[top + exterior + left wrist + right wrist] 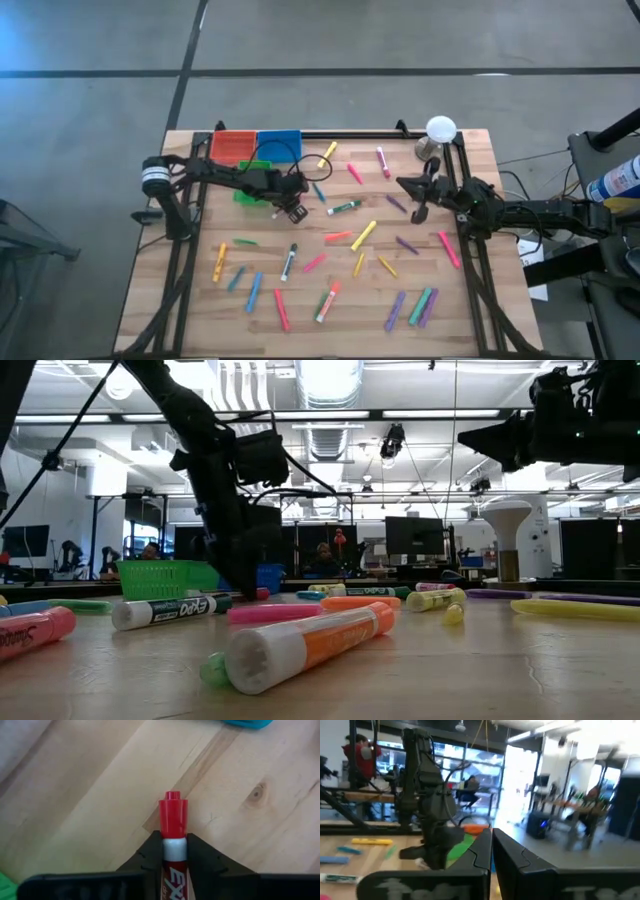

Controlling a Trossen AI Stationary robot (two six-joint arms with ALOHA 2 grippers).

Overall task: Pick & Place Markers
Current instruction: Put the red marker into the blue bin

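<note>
Two dozen or so markers (pixel 363 235) are lying scattered across the wooden table (pixel 470 300), most of them spread over its middle and near half, well apart from one another. The left gripper (pixel 293 211) is reaching down near the green bin (pixel 247 186), and its fingers (pixel 148 857) are pressing on both sides of a red-capped marker (pixel 173 817), whose cap is sticking out past the fingertips just above the bare wood. The red bin (pixel 231 147) and blue bin (pixel 279 145) are sitting side by side at the far edge, just behind the green one. The right gripper (pixel 419 211) is hanging above the table's right side with its fingers (pixel 485 851) pressed together and holding nothing
</note>
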